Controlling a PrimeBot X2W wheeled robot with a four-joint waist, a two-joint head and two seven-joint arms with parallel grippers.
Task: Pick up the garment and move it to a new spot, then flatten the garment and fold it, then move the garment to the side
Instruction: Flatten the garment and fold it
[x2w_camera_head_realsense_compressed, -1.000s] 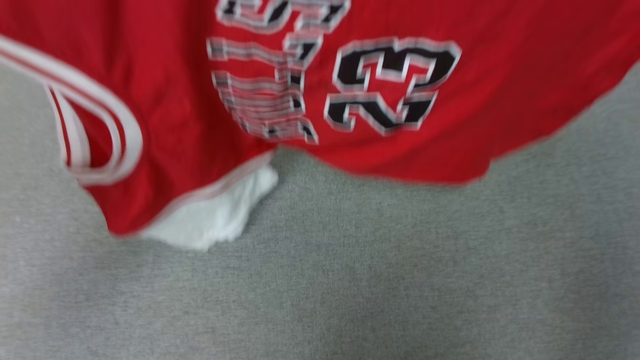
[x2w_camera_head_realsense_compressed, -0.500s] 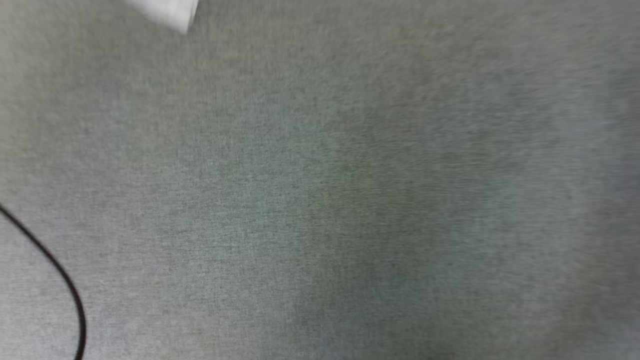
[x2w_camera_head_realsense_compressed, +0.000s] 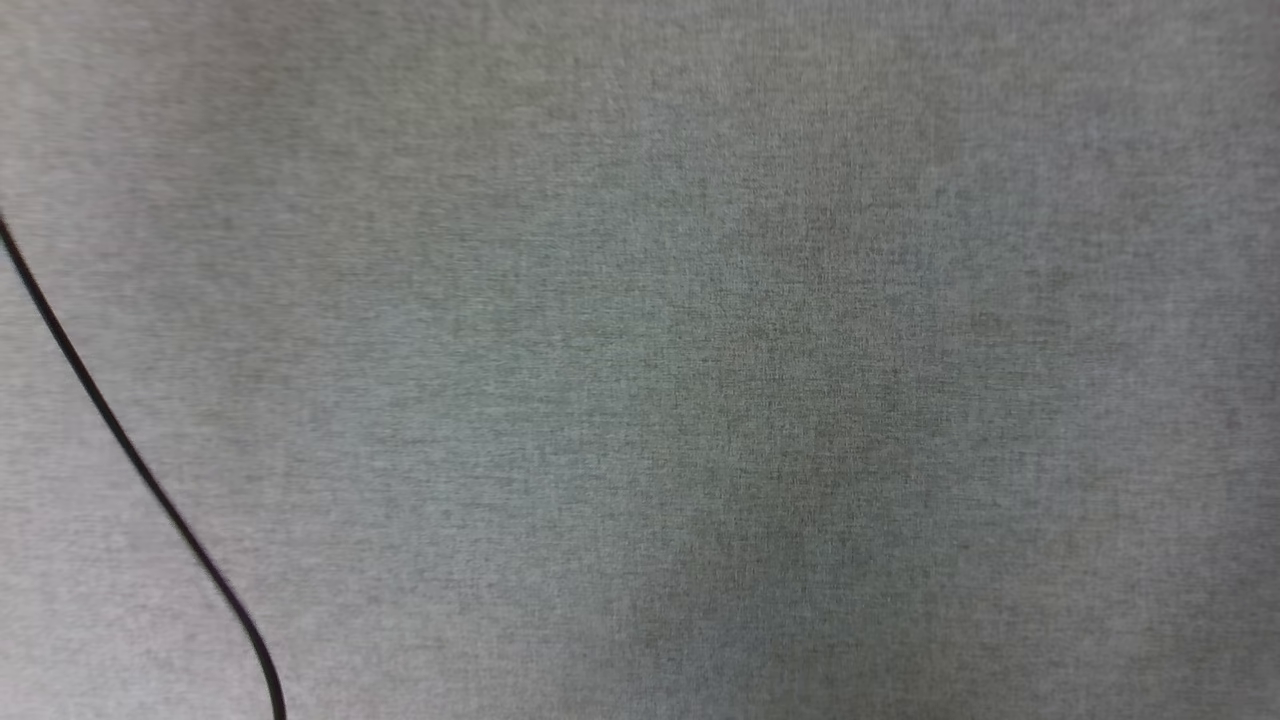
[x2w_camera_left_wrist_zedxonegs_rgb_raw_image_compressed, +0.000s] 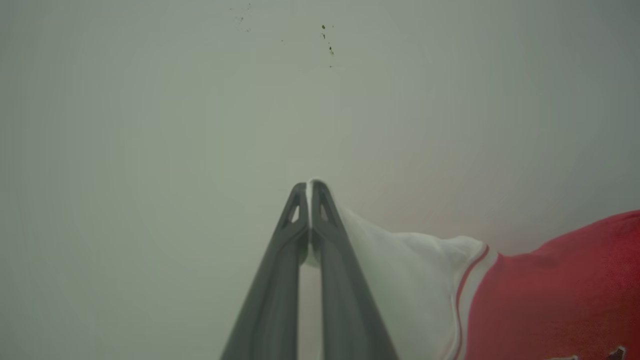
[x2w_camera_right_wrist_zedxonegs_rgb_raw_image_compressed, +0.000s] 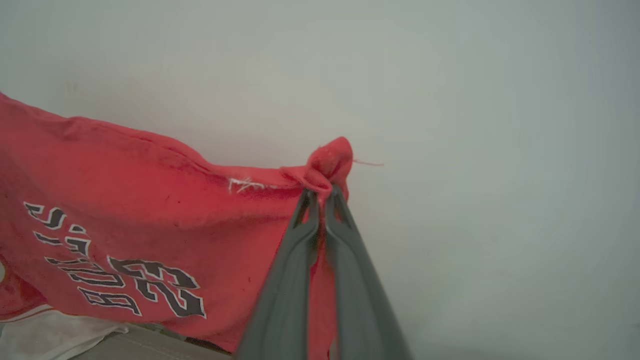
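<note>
Red garment (x2w_camera_right_wrist_zedxonegs_rgb_raw_image_compressed: 150, 210) hangs spread between the two grippers, against a pale, plain backdrop. At the left gripper (x2w_camera_left_wrist_zedxonegs_rgb_raw_image_compressed: 309, 186) the jaws are pressed together on the tip of a white sleeve (x2w_camera_left_wrist_zedxonegs_rgb_raw_image_compressed: 400, 270). Striped trim and the red body trail off to the lower right of that wrist view. At the right gripper (x2w_camera_right_wrist_zedxonegs_rgb_raw_image_compressed: 322, 192) the jaws are pinched tight on a bunched red corner (x2w_camera_right_wrist_zedxonegs_rgb_raw_image_compressed: 330, 160). Black-and-white lettering (x2w_camera_right_wrist_zedxonegs_rgb_raw_image_compressed: 120, 280) runs across the cloth to its left. Head view: grey woven surface (x2w_camera_head_realsense_compressed: 700, 350), with a thin black cable (x2w_camera_head_realsense_compressed: 130, 460) crossing its lower left.
</note>
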